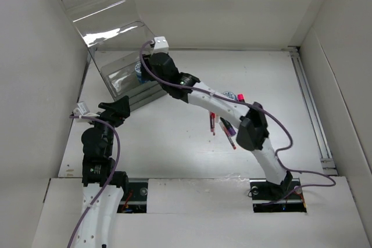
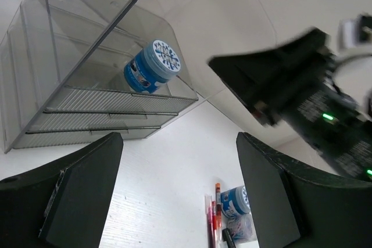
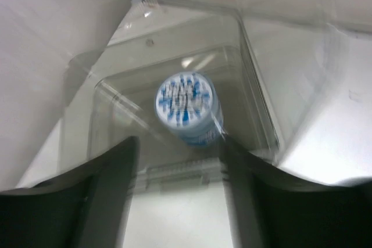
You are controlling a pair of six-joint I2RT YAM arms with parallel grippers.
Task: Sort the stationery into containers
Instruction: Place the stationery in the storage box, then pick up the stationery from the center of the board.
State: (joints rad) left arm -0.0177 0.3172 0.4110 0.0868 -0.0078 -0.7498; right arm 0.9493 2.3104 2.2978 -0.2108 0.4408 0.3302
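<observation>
The clear organiser box (image 1: 116, 65) stands at the far left with its lid open. A blue-and-white tub (image 3: 189, 107) lies inside it, also in the left wrist view (image 2: 152, 67). My right gripper (image 3: 180, 146) is open just in front of the box, with the tub beyond its fingertips and free of them; from the top its wrist (image 1: 157, 62) covers the fingers. My left gripper (image 2: 179, 140) is open and empty, near the box's front drawers (image 2: 99, 121). Red pens (image 1: 212, 123), a dark marker (image 1: 226, 127) and a second tub (image 2: 237, 200) lie mid-table.
The right arm (image 1: 221, 103) stretches diagonally across the table over the loose stationery. White walls close in on the left, the back and the right. A small clear bag of coloured clips (image 2: 243, 226) lies beside the pens. A metal rail (image 1: 311, 103) runs along the right edge.
</observation>
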